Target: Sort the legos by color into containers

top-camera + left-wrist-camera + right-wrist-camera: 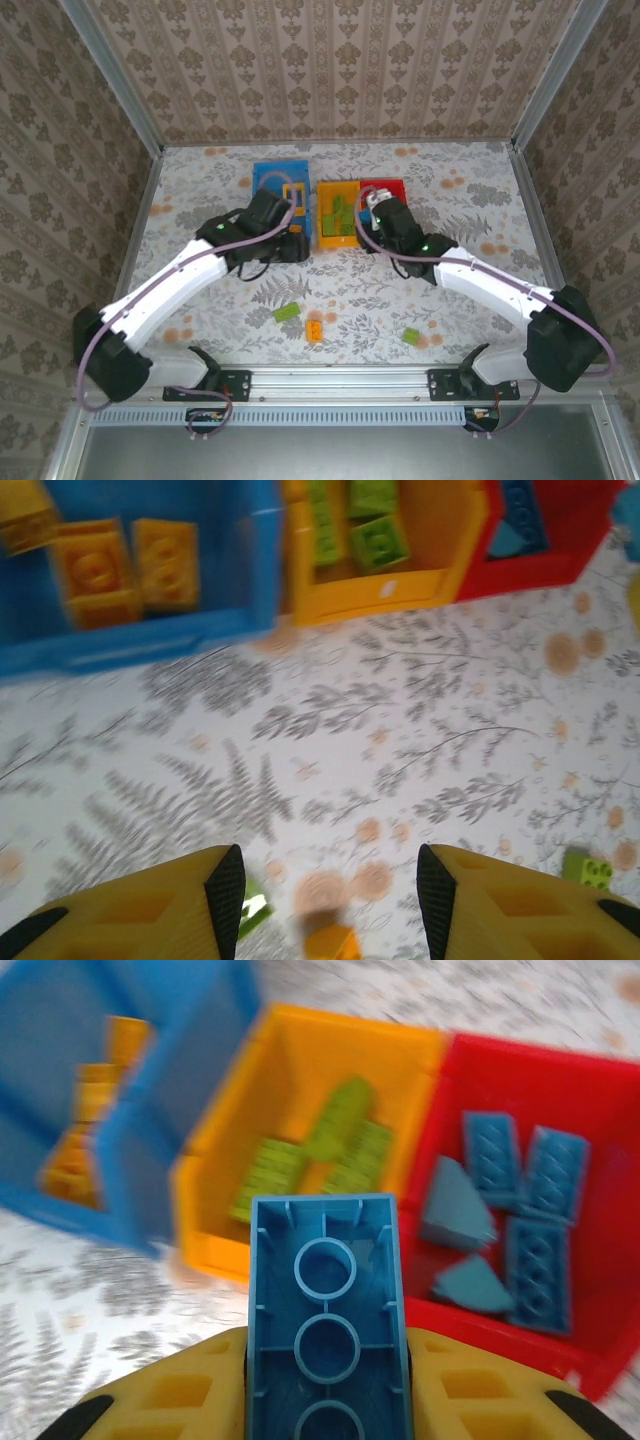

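**Blue brick, red bin next**

Right gripper [325,1385] pinches a blue brick [325,1290]. The red bin [600,1140], holding the other blues, sits just ahead-right of its fingers. Left gripper [330,890] is spread and empty, with an orange brick [330,942] lying on the table well below its fingers, so that's probably next.

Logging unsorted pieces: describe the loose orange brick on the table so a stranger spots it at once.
On the floral-patterned table, three small studded bricks lie along its near edge. The orange plastic brick is the middle one; the left neighbour and right neighbour are lime green.
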`<state>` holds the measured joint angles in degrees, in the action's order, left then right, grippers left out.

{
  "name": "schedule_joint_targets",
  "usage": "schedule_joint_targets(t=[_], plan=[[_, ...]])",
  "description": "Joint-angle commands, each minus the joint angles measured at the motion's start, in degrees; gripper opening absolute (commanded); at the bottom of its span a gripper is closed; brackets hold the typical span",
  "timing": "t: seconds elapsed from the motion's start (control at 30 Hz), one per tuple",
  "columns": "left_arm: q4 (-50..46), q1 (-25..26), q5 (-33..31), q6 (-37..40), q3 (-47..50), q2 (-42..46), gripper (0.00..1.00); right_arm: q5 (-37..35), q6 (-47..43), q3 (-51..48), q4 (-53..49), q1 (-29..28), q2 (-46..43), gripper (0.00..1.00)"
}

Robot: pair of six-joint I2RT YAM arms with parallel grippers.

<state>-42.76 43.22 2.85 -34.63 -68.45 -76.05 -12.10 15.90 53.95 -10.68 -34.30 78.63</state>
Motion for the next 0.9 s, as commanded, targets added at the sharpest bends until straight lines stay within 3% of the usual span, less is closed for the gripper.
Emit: schedule_joint_targets(t=[0.0,0.17,0.43,0.67,0.87], plan=[[4.59,2.15,1.47,4.24,-4.28,-4.21,0.52,-0.49,5.23,4.51,-6.97,4.09,5.32,0.19],[4.92,4.34,2.85,7.55,-7.07,-10.35,0.52,1.36,9.29,12.67,-10.40,9.64,15.62,0.20],[4.63,6.96,3.83,10.77,-7.87,-14.83,0.54,1.38,9.90,21.29,-13.39,11.69,25.30,0.28],[1.66,7.77,2.88,11.00,-4.92,-13.48,0.55,1.62,11.00,22.32,-14.90,11.63,25.52,0.57],[-5.38,8.87,2.51,5.48,0.55,-9.24,0.57,0.21,7.75,21.64,-16.02,9.35,19.08,0.69]])
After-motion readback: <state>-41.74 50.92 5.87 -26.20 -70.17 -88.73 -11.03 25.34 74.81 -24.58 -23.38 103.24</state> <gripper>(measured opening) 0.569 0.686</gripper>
